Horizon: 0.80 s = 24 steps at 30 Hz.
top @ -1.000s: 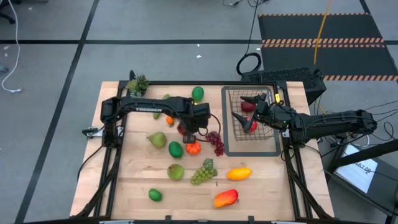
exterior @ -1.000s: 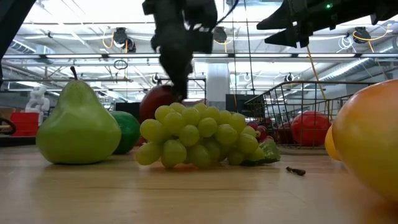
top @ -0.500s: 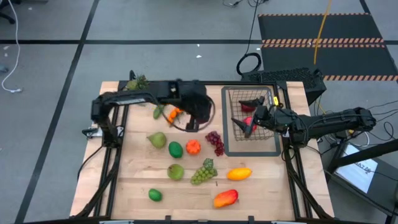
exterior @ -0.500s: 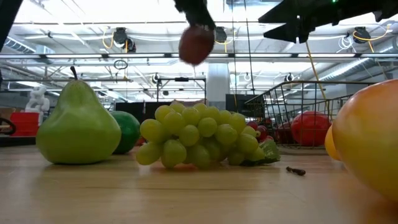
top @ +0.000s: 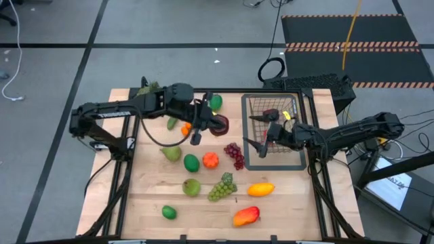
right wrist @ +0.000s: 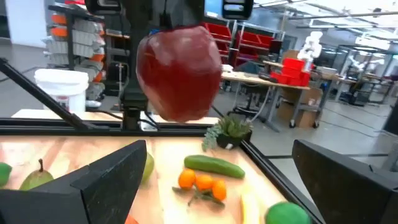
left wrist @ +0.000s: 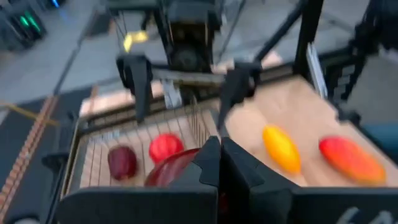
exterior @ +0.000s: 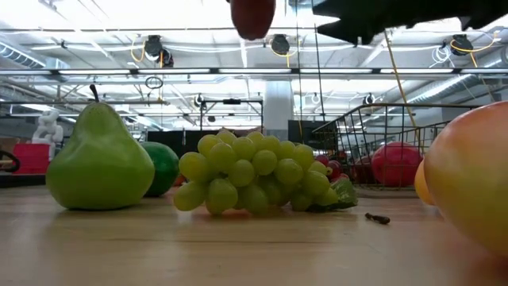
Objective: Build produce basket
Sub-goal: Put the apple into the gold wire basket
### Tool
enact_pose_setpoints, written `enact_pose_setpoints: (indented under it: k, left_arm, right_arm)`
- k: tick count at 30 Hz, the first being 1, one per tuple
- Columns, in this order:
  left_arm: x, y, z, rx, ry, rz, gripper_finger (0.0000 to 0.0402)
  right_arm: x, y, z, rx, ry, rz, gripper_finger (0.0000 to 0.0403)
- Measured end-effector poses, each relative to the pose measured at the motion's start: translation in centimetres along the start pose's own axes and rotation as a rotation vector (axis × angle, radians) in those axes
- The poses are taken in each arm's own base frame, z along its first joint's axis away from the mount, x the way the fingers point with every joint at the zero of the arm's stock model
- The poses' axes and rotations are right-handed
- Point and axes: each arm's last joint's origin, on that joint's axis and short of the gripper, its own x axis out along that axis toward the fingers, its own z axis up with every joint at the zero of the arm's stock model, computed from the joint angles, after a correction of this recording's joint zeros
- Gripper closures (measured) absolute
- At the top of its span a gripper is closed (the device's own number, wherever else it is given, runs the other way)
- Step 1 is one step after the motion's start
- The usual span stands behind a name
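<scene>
Two arms meet over the gap between the loose fruit and the basket (top: 274, 132). The left gripper (top: 215, 124) has its fingers (left wrist: 214, 163) pinched tight on a dark red apple (top: 218, 125), held in the air well clear of the desk (top: 135, 203); in the low view the apple (exterior: 252, 16) hangs high above the green grapes (exterior: 254, 175). From those fingers the basket lies at about 3 o'clock in the high view, near but not yet under the apple, and its long axis runs 12 to 6. The left wrist view looks across the basket's mesh floor (left wrist: 99, 155), where two red fruits already sit side by side. The right gripper (top: 256, 139) stands at the basket's 9 o'clock edge with its fingers (right wrist: 106, 180) spread as wide as they go and empty, pointing toward 9 o'clock; the right wrist view shows the apple (right wrist: 179, 71) hanging just ahead of them, between the two tips. So the right arm is the nearer to the basket, the left the one carrying. My guess is that the coming move is either a handover or a short carry toward 3 o'clock. The apple is round, glossy, deep red and smooth, likely slippery in a light grip.
</scene>
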Motion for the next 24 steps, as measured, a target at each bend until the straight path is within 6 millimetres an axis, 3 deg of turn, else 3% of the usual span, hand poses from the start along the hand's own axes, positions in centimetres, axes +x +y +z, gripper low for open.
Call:
enact_pose_setpoints:
  k: [10,24]
  left_arm:
    - [1.5,-1.0,-3.3,-0.069,-0.197,0.061,0.0399]
    - [2.4,-2.2,-4.4,-0.063,-0.270,0.105,0.0399]
  right_arm:
    - [4.2,1.8,0.9,-0.042,0.050,0.020,0.0003]
    - [6.4,2.8,0.8,-0.068,0.045,0.001,0.0003]
